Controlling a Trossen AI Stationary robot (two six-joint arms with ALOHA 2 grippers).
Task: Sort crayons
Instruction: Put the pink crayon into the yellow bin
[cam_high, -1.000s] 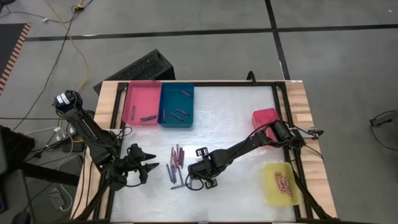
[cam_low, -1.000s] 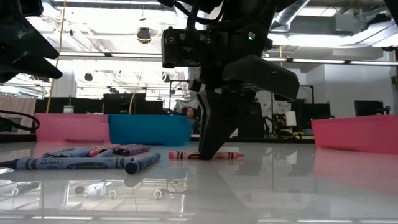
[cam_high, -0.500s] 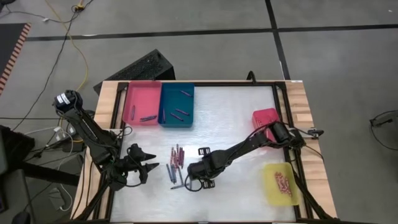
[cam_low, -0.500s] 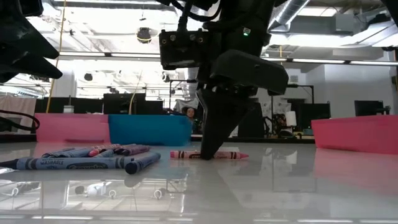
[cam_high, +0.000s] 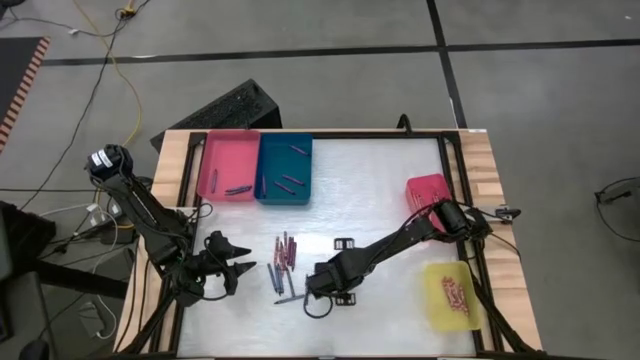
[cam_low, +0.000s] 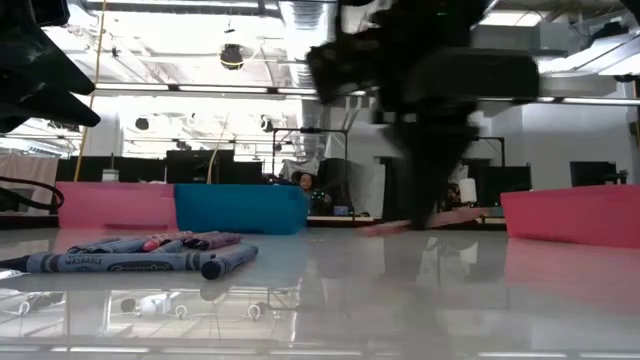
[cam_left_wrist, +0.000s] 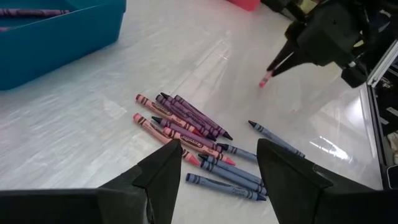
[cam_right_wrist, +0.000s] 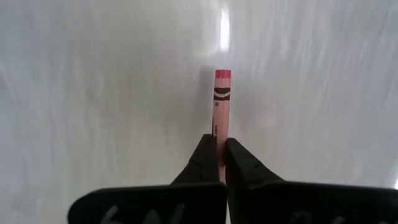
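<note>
Gripping a thin pink wax crayon (cam_right_wrist: 221, 99) in closed jaws just right of the crayon pile, right gripper (cam_right_wrist: 219, 155) should carry it level to the matching tray; left gripper (cam_left_wrist: 217, 163) waits, jaws apart and empty, by the left edge.

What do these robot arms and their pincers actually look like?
Both arms are dark, slim and jointed, mounted at the table's side edges. The left pincer has two broad, wedge-shaped black fingers. The right pincer has two narrow black fingers tapering to thin tips. Thin dark cables loop beside the right arm.
</note>
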